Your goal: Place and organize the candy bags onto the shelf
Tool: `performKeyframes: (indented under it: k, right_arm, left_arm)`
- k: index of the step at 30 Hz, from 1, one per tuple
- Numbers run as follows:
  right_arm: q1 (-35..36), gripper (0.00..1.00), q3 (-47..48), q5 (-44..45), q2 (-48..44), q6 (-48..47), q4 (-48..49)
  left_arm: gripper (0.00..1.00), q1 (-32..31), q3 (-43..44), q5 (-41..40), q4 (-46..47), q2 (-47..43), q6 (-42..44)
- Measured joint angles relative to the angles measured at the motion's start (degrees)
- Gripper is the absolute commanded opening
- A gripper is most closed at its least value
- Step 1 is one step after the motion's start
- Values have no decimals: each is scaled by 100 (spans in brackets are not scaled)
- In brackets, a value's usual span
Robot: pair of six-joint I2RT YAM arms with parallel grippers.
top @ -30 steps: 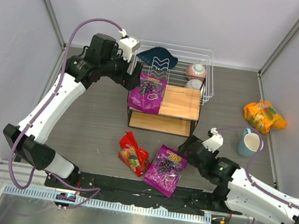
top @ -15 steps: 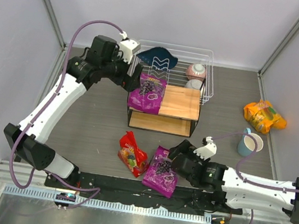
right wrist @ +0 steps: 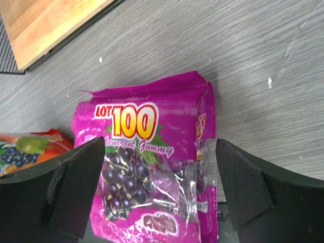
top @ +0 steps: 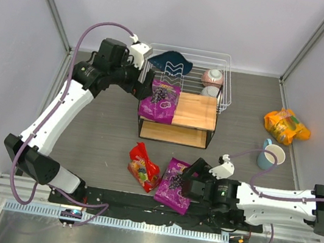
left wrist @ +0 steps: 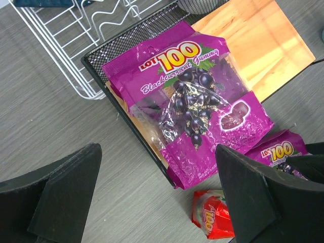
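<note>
left gripper (left wrist: 157, 202): fingers spread wide, gripping nothing, poised over the left end of the shelf (top: 197, 110).
right gripper (right wrist: 159, 195): fingers apart, straddling the loose purple bag (right wrist: 147, 167), low over the table (top: 105, 131); contact impossible to tell.
shelved purple bag (left wrist: 192, 106): flat on the top board, left end, overhanging the edge.
loose purple bag: on the table in front of the shelf, just beside the red bag (top: 142, 166).
orange-yellow bag (top: 286, 126): far right of the table, near a blue mug (top: 270, 155).

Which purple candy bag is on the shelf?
The purple bag at the shelf's left end; the other purple bag lies on the table under the right gripper.
</note>
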Motion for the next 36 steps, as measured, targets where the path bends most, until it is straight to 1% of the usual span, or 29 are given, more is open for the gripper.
performKeyframes:
  k: [6,8,11,12,14,15,17,18,20,21,23,24,25,26,32,36]
  right_arm:
    - [485,95,-2,-28,-74,101,48]
    - [634,93,52,-28,48,118,74]
    - [811,86,79,-33,256,210,136]
    - [857,81,68,-33,293,254,164]
    - [933,75,4,-26,278,352,293]
    - [970,67,-61,-26,240,404,361]
    - [1029,58,-223,-20,140,507,426]
    - [1043,48,-291,-13,90,553,446]
    - [1064,41,-382,7,13,592,457]
    - [1073,31,-417,33,-17,632,457]
    - [1078,20,-435,76,-24,638,457]
    - [1080,8,-439,107,-24,619,461]
    - [1082,3,-439,140,-28,575,474]
    - [1084,1,-437,181,-31,516,494]
    - [1130,1,-33,400,-28,55,297]
    - [1158,1,514,509,-96,-737,28]
  left_arm:
    - [100,0,0,72,-4,11,0]
    - [100,0,0,85,-4,22,-2]
    - [100,0,0,92,-7,26,-2]
    - [100,0,0,103,-4,26,-2]
    - [100,0,0,107,-7,26,0]
    - [100,0,0,107,-7,28,-2]
    - [100,0,0,107,-7,28,-2]
    - [100,0,0,109,-7,31,-2]
    - [100,0,0,111,-7,35,-2]
    - [100,0,0,116,-7,39,-2]
    - [100,0,0,125,-7,46,-2]
    - [100,0,0,125,-9,48,-2]
    - [100,0,0,125,-9,52,-2]
    - [100,0,0,127,-7,55,-2]
    - [100,0,0,122,-17,63,0]
    - [100,0,2,105,-46,66,4]
